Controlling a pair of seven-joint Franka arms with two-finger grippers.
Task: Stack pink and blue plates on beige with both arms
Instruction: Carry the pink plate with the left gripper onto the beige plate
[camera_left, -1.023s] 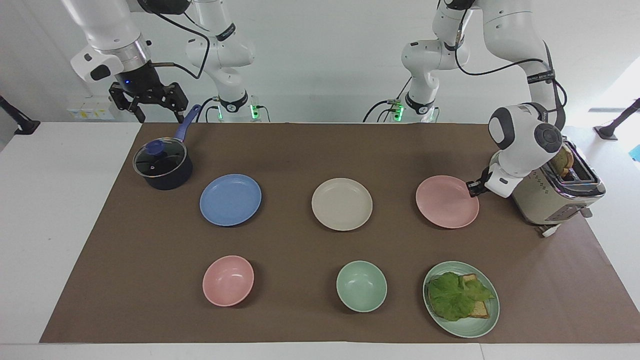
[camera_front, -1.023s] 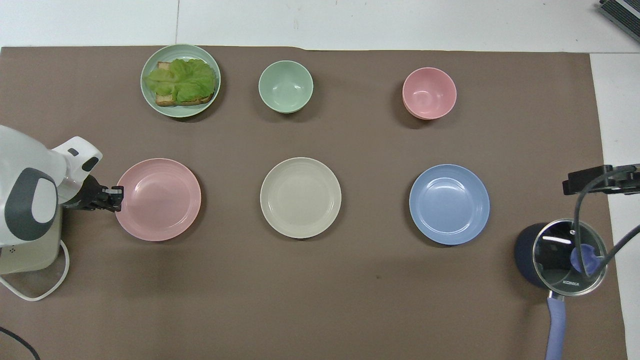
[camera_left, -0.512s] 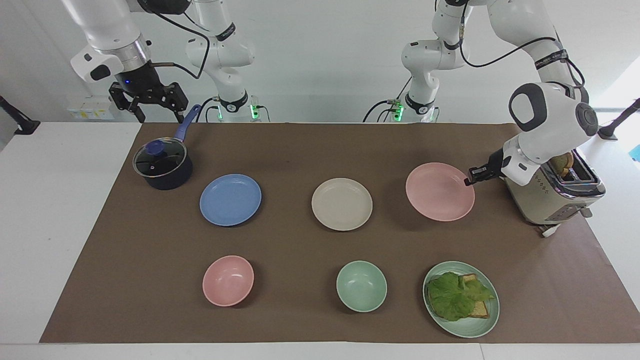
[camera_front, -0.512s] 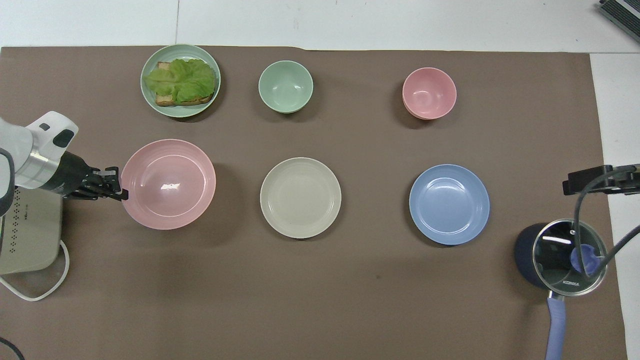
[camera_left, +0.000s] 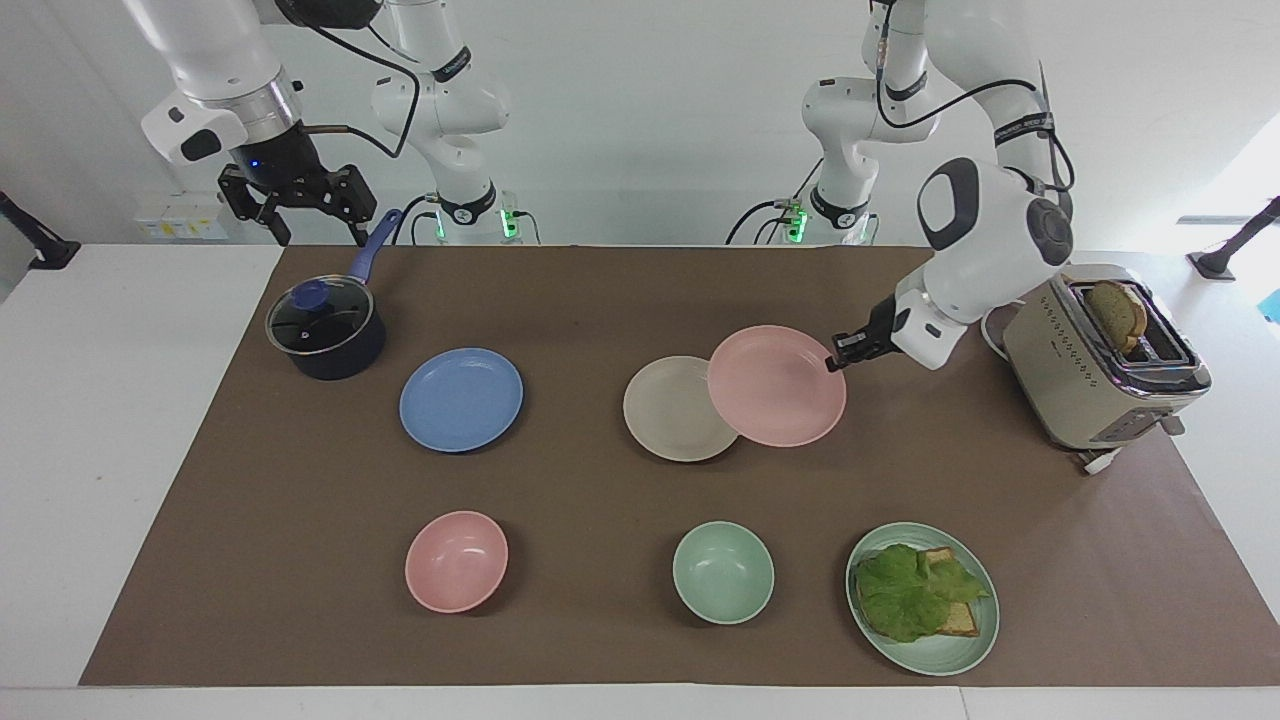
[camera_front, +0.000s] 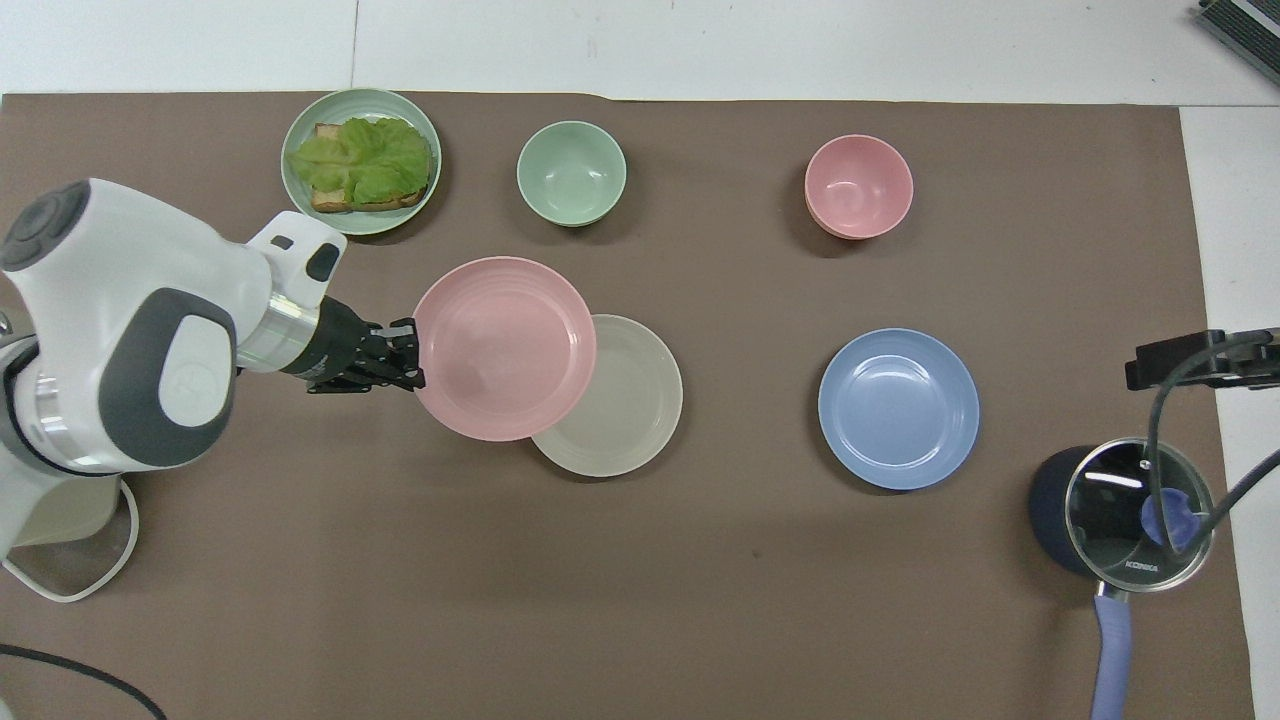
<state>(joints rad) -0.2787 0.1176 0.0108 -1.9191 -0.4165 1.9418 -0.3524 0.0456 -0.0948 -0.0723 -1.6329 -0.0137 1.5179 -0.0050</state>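
The pink plate (camera_left: 775, 385) (camera_front: 505, 348) hangs above the mat, gripped at its rim by my left gripper (camera_left: 838, 355) (camera_front: 408, 355), which is shut on it. It hovers over the edge of the beige plate (camera_left: 670, 412) (camera_front: 632, 412) that faces the left arm's end of the table. The beige plate lies flat at the middle of the brown mat. The blue plate (camera_left: 461, 399) (camera_front: 898, 408) lies beside it toward the right arm's end. My right gripper (camera_left: 322, 238) (camera_front: 1200, 362) waits open and empty, up in the air near the pot.
A dark pot with a glass lid (camera_left: 325, 330) stands near the blue plate. A beige toaster (camera_left: 1100, 365) with bread in it stands at the left arm's end. Farther from the robots sit a pink bowl (camera_left: 456, 561), a green bowl (camera_left: 722, 572) and a green plate (camera_left: 960, 655) with a lettuce sandwich.
My left gripper lifted the pink plate off the mat beside the toaster and carried it toward the middle, partly over the beige plate. The right arm stayed still.
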